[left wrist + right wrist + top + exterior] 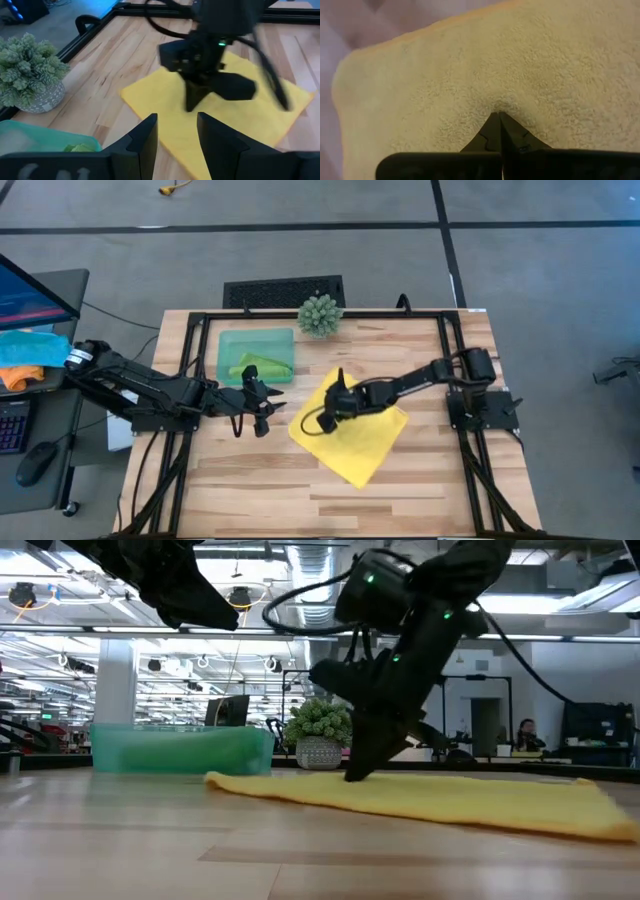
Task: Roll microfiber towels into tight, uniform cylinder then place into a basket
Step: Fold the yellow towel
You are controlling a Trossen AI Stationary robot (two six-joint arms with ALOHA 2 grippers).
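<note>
Pressing clenched onto the yellow towel [470, 75], the right gripper [496, 116]; overhead shows the released left gripper [262, 402].

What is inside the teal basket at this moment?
The basket holds a green towel, bundled toward its near right part; the rest shows bare tray floor. From table height, its translucent wall blurs the contents, so how tightly it is rolled stays unclear.

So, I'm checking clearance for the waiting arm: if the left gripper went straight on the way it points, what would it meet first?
Probably the right gripper, planted on the yellow towel, though depth is unclear.
</note>
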